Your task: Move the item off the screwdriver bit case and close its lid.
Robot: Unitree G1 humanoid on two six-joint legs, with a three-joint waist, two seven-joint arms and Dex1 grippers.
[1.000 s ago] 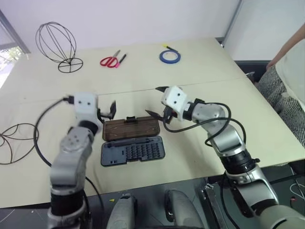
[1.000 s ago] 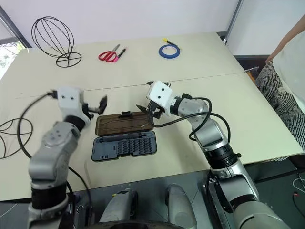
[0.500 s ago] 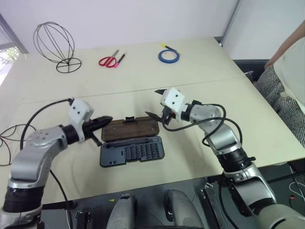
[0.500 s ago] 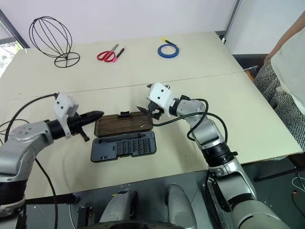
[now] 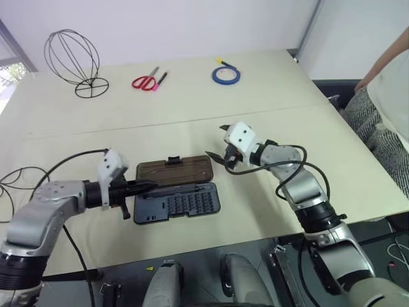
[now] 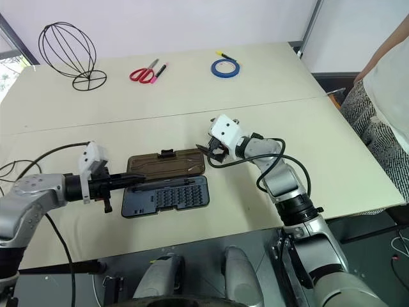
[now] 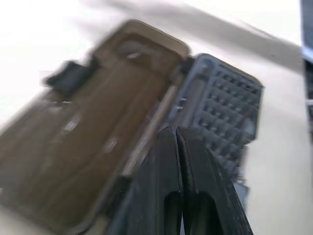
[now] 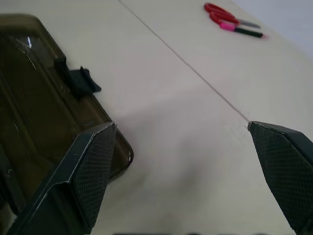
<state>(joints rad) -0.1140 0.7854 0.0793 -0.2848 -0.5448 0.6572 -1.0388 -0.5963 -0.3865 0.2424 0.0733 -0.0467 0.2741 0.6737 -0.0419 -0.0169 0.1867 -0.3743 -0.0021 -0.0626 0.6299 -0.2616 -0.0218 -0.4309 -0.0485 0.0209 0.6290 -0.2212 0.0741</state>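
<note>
No readable markings anywhere: screwdriver bit case [image 5: 177,203] lies open mid-table with the lid [image 5: 176,171] folded flat behind it, left gripper [image 5: 148,186] pinched together at the case's left end, right gripper [image 5: 219,146] spread wide by the lid's right corner, the item [image 5: 72,59] upright at far left.

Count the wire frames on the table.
2. One wire frame stands upright at the far left corner; a second wire frame lies at the table's left edge, cut off by the picture's border.
</note>
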